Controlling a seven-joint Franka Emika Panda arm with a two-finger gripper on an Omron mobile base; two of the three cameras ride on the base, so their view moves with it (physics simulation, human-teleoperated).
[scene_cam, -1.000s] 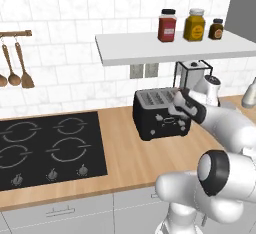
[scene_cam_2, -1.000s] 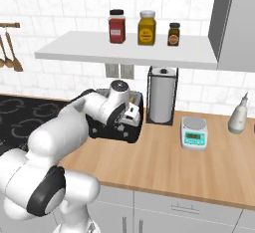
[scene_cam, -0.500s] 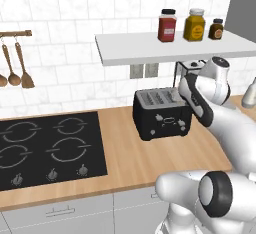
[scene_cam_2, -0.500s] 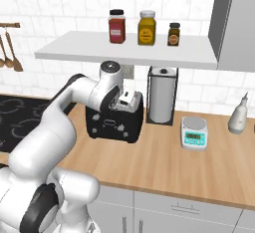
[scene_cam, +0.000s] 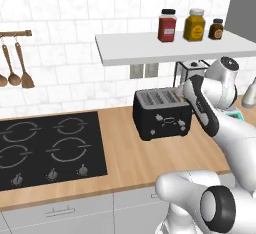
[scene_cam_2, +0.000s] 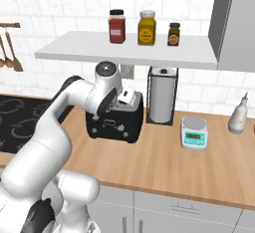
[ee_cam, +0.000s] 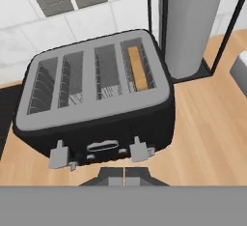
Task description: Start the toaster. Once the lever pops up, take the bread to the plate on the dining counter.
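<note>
Gripper [ee_cam: 124,171] clenched, empty, above toaster [ee_cam: 96,99] front. Bread [ee_cam: 137,67] in rightmost slot. Toaster on worktop [scene_cam: 130,153] nr back edge, beside paper-towel holder [scene_cam_2: 162,95].

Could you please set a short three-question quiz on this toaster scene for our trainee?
1. True or false: the hand is shut.
2. Which slot of the toaster holds the bread? A) the one nearest the paper towel roll; B) the one nearest the hob; C) a middle one.
3. How many jars stand on the shelf?

Key: 1 true; 2 A; 3 three.
</note>
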